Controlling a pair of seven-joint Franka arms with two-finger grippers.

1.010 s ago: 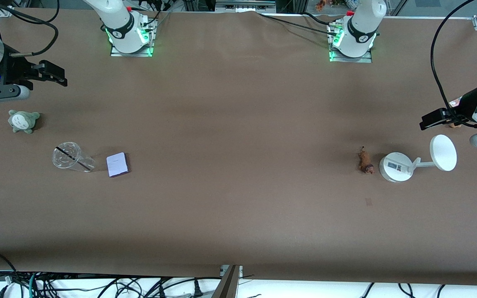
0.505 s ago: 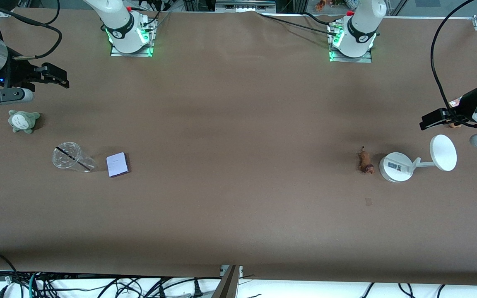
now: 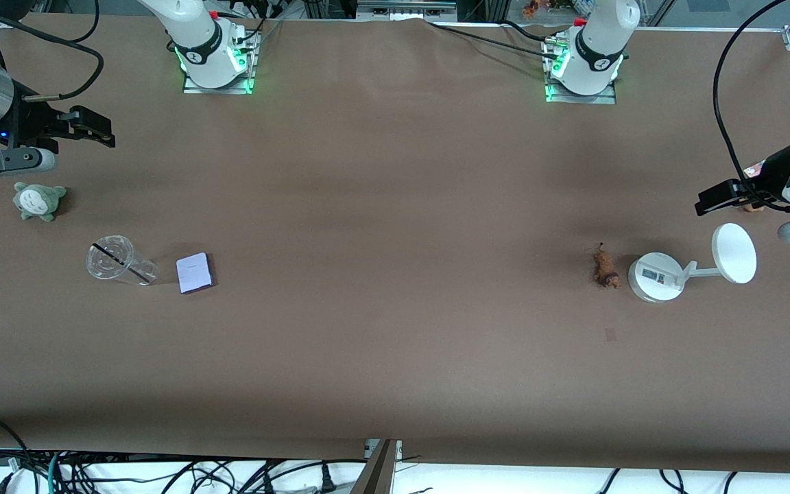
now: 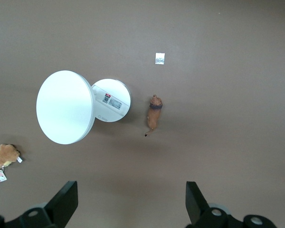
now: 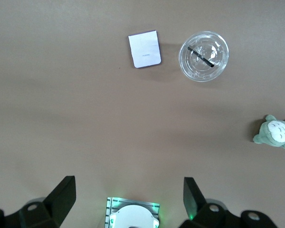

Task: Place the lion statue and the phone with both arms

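The lion statue (image 3: 604, 267), a tiny orange-brown figurine with a thin tail, lies on the table beside the white stand's base; it also shows in the left wrist view (image 4: 154, 115). The phone (image 3: 194, 272), a pale lavender rectangle, lies flat beside a clear cup; it also shows in the right wrist view (image 5: 144, 49). My left gripper (image 3: 714, 197) hangs open and empty high above the left arm's end of the table, its fingers (image 4: 66, 202) wide apart. My right gripper (image 3: 90, 127) hangs open and empty above the right arm's end, its fingers (image 5: 62, 194) wide apart.
A white round-based stand with a disc (image 3: 690, 264) stands beside the lion. A clear plastic cup with a straw (image 3: 117, 259) lies beside the phone. A grey-green plush (image 3: 38, 200) sits near the right arm's end. A brown plush with a card tag (image 4: 4, 156) lies under the left arm.
My right gripper has barely moved. The left arm, the lion and the phone have not moved.
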